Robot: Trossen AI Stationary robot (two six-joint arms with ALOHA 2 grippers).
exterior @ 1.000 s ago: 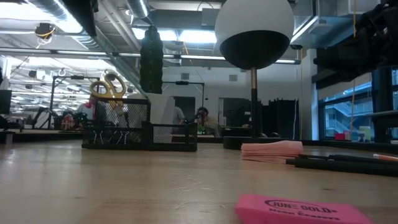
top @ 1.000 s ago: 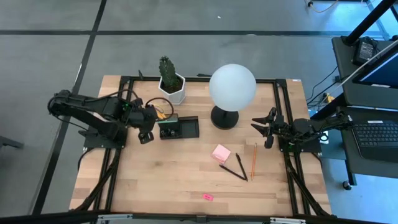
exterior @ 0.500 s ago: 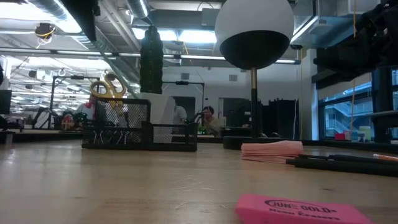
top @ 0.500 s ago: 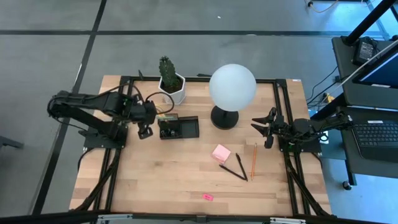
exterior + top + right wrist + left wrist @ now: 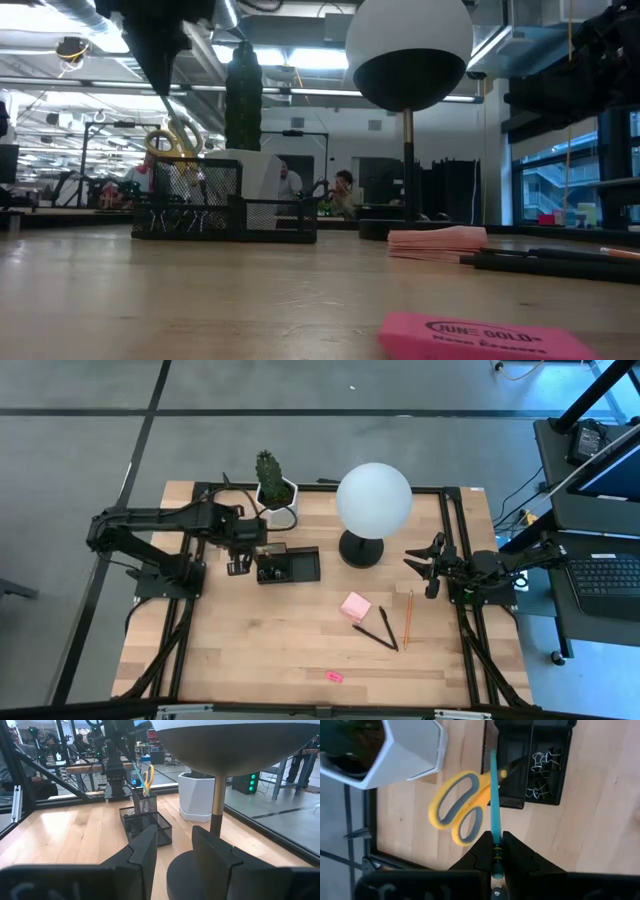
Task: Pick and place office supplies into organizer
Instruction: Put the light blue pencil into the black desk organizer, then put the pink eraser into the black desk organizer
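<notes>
My left gripper (image 5: 495, 854) hangs over the organizer's (image 5: 288, 565) left end, shut on a green pen (image 5: 493, 805). The pen's lower end reaches the rim of the tall mesh compartment (image 5: 186, 195), where the yellow-handled scissors (image 5: 457, 810) stand blades down. Binder clips (image 5: 540, 775) lie in a low compartment. The pink sticky-note pad (image 5: 355, 606), two black pens (image 5: 378, 632), the orange pencil (image 5: 408, 618) and a pink eraser (image 5: 334, 676) lie flat on the table. My right gripper (image 5: 425, 565) waits open at the table's right edge. My left gripper pinches the green pen's upper end (image 5: 494, 851) between its two fingers, coming from above and pointing down. The pen lies along the fingers and slants down below them (image 5: 180, 110), lifted clear of the table. Whether its tip touches the compartment I cannot tell.
The white hexagonal cactus pot (image 5: 280, 500) stands just beyond the organizer's left end. The white globe lamp (image 5: 373, 500) with its dark base (image 5: 361, 548) stands right of the organizer. Bare wood (image 5: 260, 640) lies toward the table's near left.
My left gripper has come down a little beside the organizer's left end and moved toward the far edge and a little right, coming over the tall compartment. It and the pen now show at the top of the low view, where only part of the gripper showed before.
</notes>
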